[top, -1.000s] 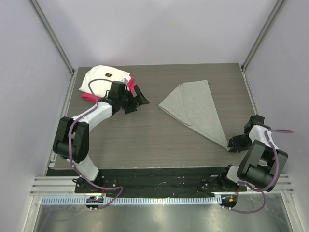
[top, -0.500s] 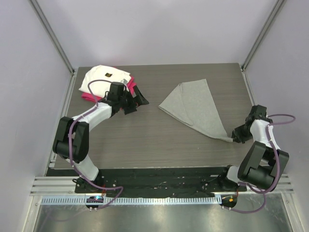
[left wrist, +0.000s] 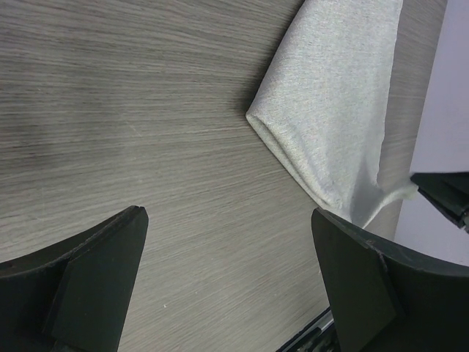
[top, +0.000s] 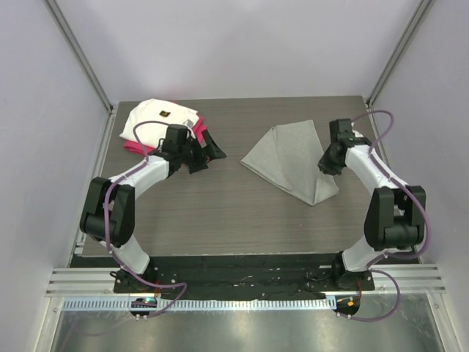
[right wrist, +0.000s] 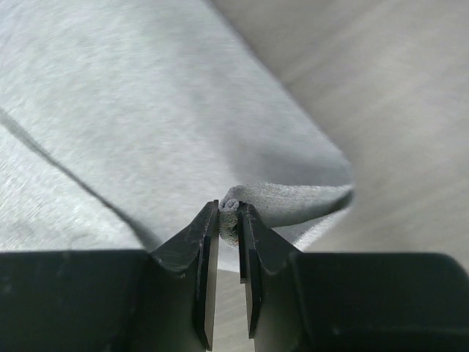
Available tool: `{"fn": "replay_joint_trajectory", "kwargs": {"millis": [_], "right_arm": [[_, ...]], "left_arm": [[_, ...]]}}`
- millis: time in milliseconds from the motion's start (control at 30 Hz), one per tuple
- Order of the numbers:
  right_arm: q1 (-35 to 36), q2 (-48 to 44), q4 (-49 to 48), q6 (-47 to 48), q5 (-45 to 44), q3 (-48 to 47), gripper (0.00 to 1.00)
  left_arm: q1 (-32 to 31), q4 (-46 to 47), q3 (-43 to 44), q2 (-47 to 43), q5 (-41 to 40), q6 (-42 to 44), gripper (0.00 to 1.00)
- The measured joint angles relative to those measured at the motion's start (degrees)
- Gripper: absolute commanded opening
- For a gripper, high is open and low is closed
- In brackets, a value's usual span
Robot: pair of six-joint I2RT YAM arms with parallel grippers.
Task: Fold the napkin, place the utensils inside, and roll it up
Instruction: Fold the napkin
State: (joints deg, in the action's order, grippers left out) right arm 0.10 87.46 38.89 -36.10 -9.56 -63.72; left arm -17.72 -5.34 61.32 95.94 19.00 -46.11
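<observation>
On the wood-grain counter [top: 220, 220], the right gripper [right wrist: 230, 208] pinched the napkin [top: 289, 158] corner tight. The left gripper [left wrist: 229, 253] gaped, empty.

Top camera looks steeply down from high over the near edge, taking in the whole table [top: 220, 213]. Left wrist camera looks across the tabletop at the napkin [left wrist: 337, 95]; right wrist camera sees that same napkin close up.
</observation>
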Motion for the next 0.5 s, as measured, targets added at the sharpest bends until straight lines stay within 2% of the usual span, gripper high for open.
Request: {"fn": "replay_joint_trajectory", "kwargs": {"millis": [233, 500], "right_arm": [[9.77, 12.33, -4.81, 3.17, 2.34, -9.77, 0.22], [15.3, 17.62, -9.03, 4.28, 8.72, -16.76, 0.22]], "left_arm": [[0.39, -0.02, -0.02, -0.02, 0.17, 0.04, 1.0], [0.83, -0.07, -0.02, -0.02, 0.22, 0.11, 1.0]]}}
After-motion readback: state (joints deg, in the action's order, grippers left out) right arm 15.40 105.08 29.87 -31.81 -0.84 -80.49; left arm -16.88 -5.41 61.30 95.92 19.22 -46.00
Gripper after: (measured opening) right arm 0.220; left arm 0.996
